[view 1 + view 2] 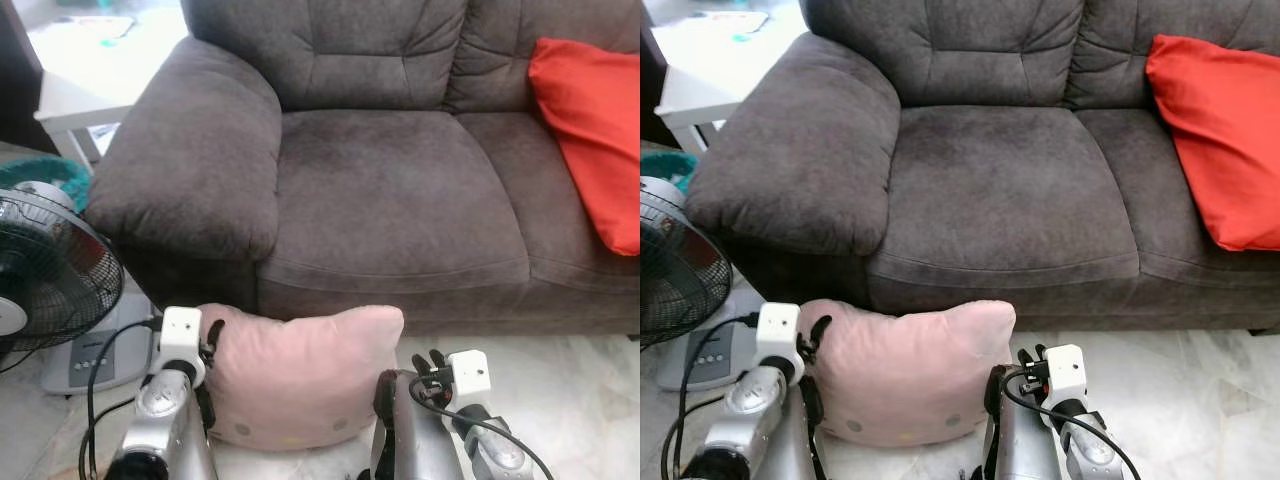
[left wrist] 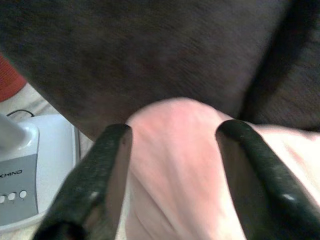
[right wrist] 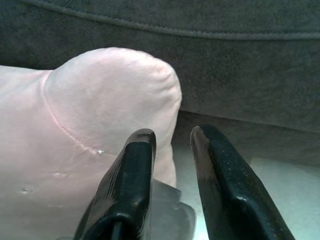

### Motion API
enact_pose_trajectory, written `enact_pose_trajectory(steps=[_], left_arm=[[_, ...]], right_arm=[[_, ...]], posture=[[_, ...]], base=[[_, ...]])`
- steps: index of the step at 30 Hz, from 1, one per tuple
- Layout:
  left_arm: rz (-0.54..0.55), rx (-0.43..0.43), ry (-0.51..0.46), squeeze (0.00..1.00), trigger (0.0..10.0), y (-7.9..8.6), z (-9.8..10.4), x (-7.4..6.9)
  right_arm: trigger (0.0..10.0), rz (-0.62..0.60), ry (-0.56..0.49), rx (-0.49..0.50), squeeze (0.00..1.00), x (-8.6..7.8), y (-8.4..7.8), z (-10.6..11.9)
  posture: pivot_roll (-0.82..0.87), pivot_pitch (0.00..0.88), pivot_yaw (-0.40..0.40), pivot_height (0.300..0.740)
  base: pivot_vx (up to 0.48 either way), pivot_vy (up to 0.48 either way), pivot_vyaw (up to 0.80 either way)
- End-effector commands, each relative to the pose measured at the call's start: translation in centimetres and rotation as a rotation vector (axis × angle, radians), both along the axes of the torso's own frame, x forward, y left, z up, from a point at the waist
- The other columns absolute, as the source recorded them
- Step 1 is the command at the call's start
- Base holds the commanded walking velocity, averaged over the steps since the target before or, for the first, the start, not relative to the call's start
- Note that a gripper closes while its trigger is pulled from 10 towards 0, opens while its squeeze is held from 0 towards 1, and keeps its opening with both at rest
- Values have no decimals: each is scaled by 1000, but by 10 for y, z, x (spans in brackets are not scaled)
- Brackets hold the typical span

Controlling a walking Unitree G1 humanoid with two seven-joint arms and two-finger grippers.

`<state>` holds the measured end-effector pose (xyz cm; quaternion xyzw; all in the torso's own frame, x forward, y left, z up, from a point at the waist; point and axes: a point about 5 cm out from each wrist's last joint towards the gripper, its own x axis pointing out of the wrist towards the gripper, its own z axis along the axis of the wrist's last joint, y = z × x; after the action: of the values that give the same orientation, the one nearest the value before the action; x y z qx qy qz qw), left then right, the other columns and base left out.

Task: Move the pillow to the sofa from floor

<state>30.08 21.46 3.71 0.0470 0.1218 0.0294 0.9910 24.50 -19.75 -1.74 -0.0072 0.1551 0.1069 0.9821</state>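
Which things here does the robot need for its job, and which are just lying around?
Needed: pink pillow, sofa, left tool with fingers either side of the pillow's corner, right tool beside its other corner.

Just there: red cushion, fan, white table.

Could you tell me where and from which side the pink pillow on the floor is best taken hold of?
Grip the pillow at its two upper corners, one claw from each side. It stands upright against the sofa front, soft and wide, so a two-sided hold should lift it evenly. The left claw is open around the left corner; the right claw sits beside the right corner, apart from it.
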Motion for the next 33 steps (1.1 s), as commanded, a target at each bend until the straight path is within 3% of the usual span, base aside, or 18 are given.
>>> enact_pose_trajectory(steps=[1,8,9,13,17,25,30,33], left_arm=[[30,-32,21,1000,10000,5,-5,-2],[104,-109,27,1000,10000,14,-5,2],[103,-130,34,0,10000,13,-7,2],[106,-165,61,0,10000,11,-12,0],[122,-163,68,0,10000,13,-13,0],[177,-206,62,0,10000,20,-8,7],[235,-200,45,0,10000,28,-1,12],[240,-203,38,0,10000,28,1,13]], right_arm=[[10000,-3,-42,-8,0,5,-7,7],[10000,60,-174,-23,0,8,-4,26],[10000,76,-209,-27,0,7,-1,32],[10000,110,-288,-30,0,-2,12,55],[10000,119,-308,-38,0,-11,11,66],[10000,116,-266,-75,0,-27,-13,78],[10000,107,-198,-95,0,-16,-33,65],[10000,107,-181,-99,0,-13,-37,64]], posture=[[59,112,-132,439],[36,134,-173,439],[28,139,-185,439],[14,144,-205,439],[7,146,-222,439],[-25,142,-251,439],[-27,142,-269,439],[-27,142,-275,439]], base=[[0,0,0],[0,0,0],[0,0,0],[0,0,0],[0,0,0],[0,0,0],[0,0,0],[0,0,0]])
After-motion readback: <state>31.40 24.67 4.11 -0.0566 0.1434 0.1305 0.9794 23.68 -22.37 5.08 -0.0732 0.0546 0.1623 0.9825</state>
